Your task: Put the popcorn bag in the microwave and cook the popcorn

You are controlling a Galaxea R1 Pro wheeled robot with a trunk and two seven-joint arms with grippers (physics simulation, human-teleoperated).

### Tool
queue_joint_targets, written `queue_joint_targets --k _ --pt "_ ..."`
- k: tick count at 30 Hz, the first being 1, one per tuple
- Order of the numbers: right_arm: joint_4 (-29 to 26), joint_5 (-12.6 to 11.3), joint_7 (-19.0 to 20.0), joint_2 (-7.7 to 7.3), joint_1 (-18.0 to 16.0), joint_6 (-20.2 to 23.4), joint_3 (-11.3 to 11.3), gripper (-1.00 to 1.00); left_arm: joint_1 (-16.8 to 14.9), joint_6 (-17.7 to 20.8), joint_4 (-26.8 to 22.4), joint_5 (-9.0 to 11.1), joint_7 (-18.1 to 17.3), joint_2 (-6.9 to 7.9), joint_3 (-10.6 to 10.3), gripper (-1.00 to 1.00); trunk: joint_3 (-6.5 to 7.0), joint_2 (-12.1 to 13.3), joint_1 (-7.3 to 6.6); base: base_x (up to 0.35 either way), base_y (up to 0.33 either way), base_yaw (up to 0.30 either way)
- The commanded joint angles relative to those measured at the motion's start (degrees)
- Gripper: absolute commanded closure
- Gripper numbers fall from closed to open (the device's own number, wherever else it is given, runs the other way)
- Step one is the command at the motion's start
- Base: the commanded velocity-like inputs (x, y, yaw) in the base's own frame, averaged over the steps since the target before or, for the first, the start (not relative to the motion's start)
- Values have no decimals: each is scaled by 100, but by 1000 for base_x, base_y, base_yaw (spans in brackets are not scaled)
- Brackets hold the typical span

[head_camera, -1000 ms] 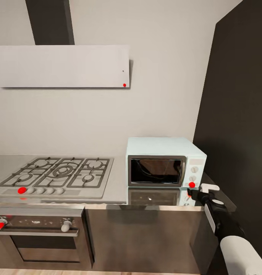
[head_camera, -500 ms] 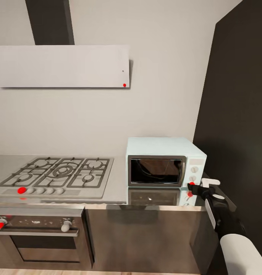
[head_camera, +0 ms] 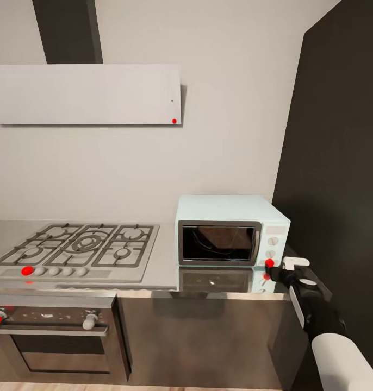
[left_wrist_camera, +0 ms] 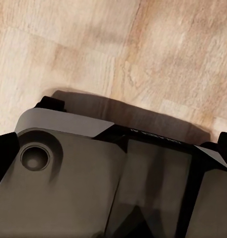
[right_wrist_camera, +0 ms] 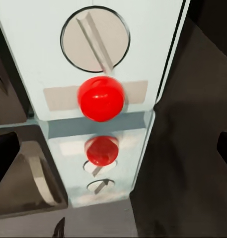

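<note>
The pale mint-blue microwave (head_camera: 232,231) stands on the grey countertop (head_camera: 165,269) with its dark glass door closed. My right gripper (head_camera: 283,266) hovers at the microwave's lower right front corner, open, its dark fingertip just beside the round red light (head_camera: 269,263). In the right wrist view that red light (right_wrist_camera: 101,98) sits straight ahead under a white knob (right_wrist_camera: 95,35), between the right gripper's (right_wrist_camera: 113,148) spread fingers, with its reflection on the worktop. The popcorn bag and popcorn are out of view. My left gripper (left_wrist_camera: 113,153) hangs open over the robot's base.
A steel gas hob (head_camera: 78,247) lies left of the microwave, with a steel oven (head_camera: 50,336) under it. A white hood (head_camera: 86,94) hangs above. A tall dark cabinet (head_camera: 339,163) walls off the right side. Wooden floor (left_wrist_camera: 118,49) lies below.
My right gripper has moved down a little from the red light, close against the microwave's front corner. The whole view has shifted slightly, so the camera moved.
</note>
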Motion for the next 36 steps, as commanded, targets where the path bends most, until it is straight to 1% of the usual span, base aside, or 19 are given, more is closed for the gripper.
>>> queue_joint_targets --k 1,4,6,7,9,11,12,21,36 --pt "18 94 85 -5 -5 26 -24 -100 -5 -21 5 50 -4 -2 -48 -100 -8 -6 1 0 0 0" --pt "26 191 181 -59 -5 32 -27 -100 -5 -21 4 50 -4 -2 -48 -100 -8 -6 1 0 0 0" --pt "28 256 245 -70 -5 34 -27 -100 -5 -21 3 50 -4 -4 -48 -100 -8 -6 1 0 0 0" --pt "24 288 277 -72 -5 38 -28 100 -5 -21 5 54 -4 -2 -48 -100 -8 -6 1 0 0 0" --pt "22 340 341 -74 -5 43 -28 100 -5 -21 6 58 -4 0 -48 -100 -8 -6 1 0 0 0" --pt "20 343 406 -74 -5 43 -28 100 -5 -21 7 58 -4 -2 -48 -100 -8 -6 1 0 0 0" --pt "20 344 652 -71 -5 44 -28 100 -5 -21 2 58 -4 -1 -45 -100 -8 -6 1 0 0 0" --pt "26 319 629 -58 -5 44 -31 100 -6 -20 -2 52 -8 1 -36 -100 -8 -6 1 5 0 0" --pt "47 296 618 -58 -5 43 -63 100 -5 -21 -2 57 -13 2 -32 -100 -8 -6 1 120 0 0"
